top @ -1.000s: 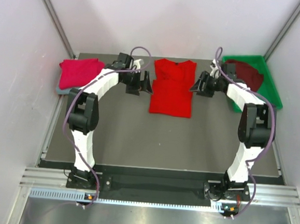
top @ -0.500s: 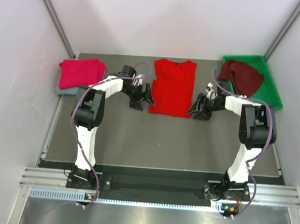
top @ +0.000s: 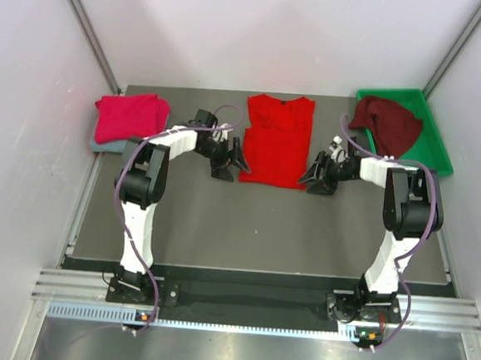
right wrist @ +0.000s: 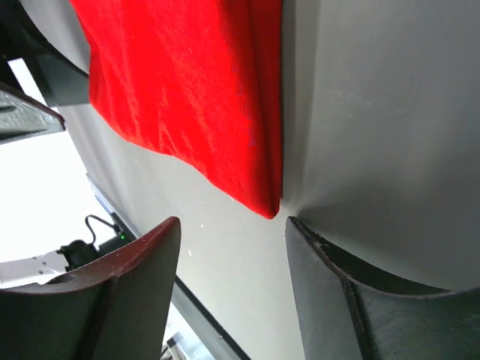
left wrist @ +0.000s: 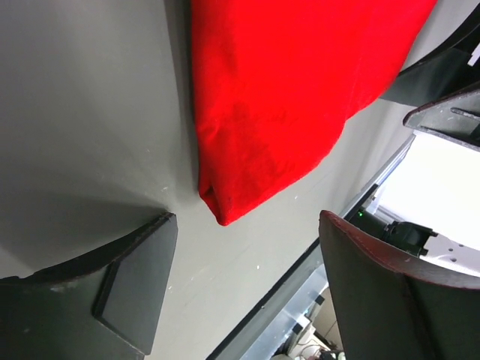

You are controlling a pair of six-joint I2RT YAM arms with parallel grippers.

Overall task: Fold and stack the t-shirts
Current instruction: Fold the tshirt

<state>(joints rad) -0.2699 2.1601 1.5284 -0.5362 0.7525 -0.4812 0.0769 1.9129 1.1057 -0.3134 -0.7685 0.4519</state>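
Note:
The bright red t-shirt (top: 275, 141) lies flat at the back middle of the table, sleeves folded in. My left gripper (top: 235, 165) is open at its near left corner. In the left wrist view that corner of the red t-shirt (left wrist: 285, 90) lies just ahead of the gap of the left gripper (left wrist: 247, 225), which holds nothing. My right gripper (top: 312, 176) is open at the near right corner. The right wrist view shows the red t-shirt (right wrist: 187, 97) just in front of the empty right gripper (right wrist: 232, 223). A folded crimson-pink t-shirt (top: 130, 117) rests on a grey-blue one (top: 100, 145) at the far left.
A green tray (top: 439, 151) at the back right holds a crumpled dark maroon t-shirt (top: 387, 123). White walls stand close on both sides and behind. The dark table top (top: 261, 232) stretches toward the arm bases.
Both grippers have come toward the near edge, from beside the red t-shirt's sleeves to its near corners. The shirt itself has not moved.

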